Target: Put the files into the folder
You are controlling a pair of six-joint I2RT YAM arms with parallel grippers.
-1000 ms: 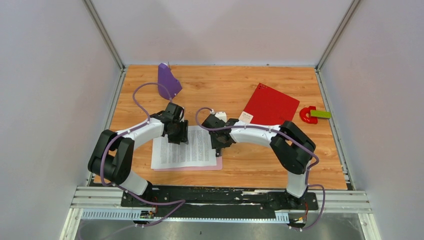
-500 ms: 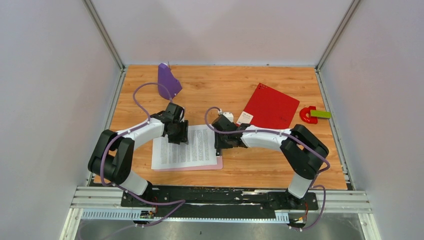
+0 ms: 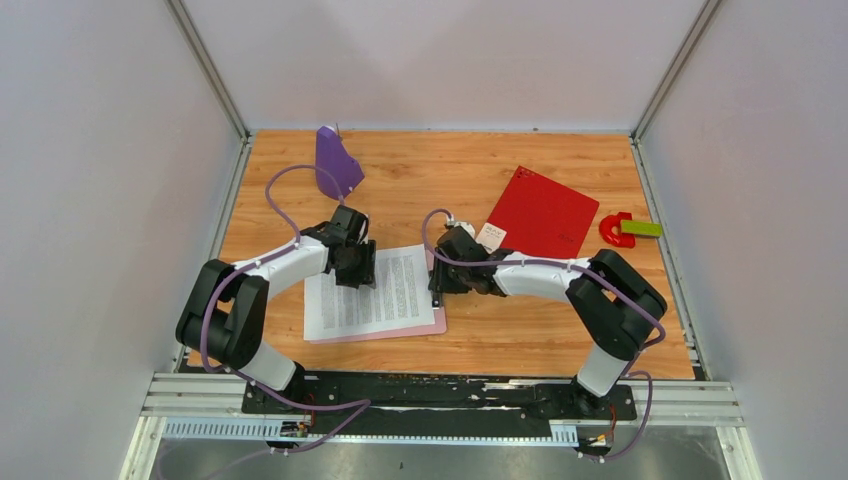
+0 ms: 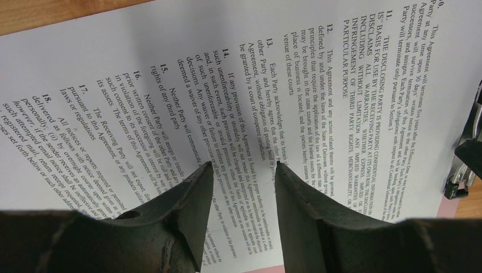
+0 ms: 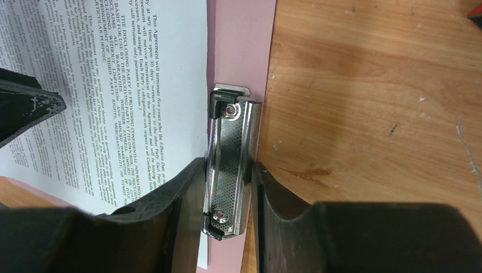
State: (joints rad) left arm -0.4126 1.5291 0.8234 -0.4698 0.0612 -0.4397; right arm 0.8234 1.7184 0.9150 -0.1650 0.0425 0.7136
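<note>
Now, files: white sheets of dense black print, lying skewed on the pink clipboard, left of centre in the overhead view.
left gripper: my fingers are drawn in and pinch nothing. The tips sit low over the print, but I cannot tell whether they touch the paper.
files against my left fingers: the page fills the wrist view beneath both tips, and the text lines run on through the gap between them. Paragraphs 13 and 14 lie just above the tips in the frame.
right gripper: my fingers are drawn in on the metal clip, one against each long side, pinching it at lower centre of the wrist view.
files against my right fingers: the sheets' edge runs just left of the clip, beside it rather than under it, then passes beneath the finger on the left of the frame.
folder: red and closed, flat on the wooden table, upper right of centre. Its white label is at the corner nearest my right wrist. It lies apart from the files.
</note>
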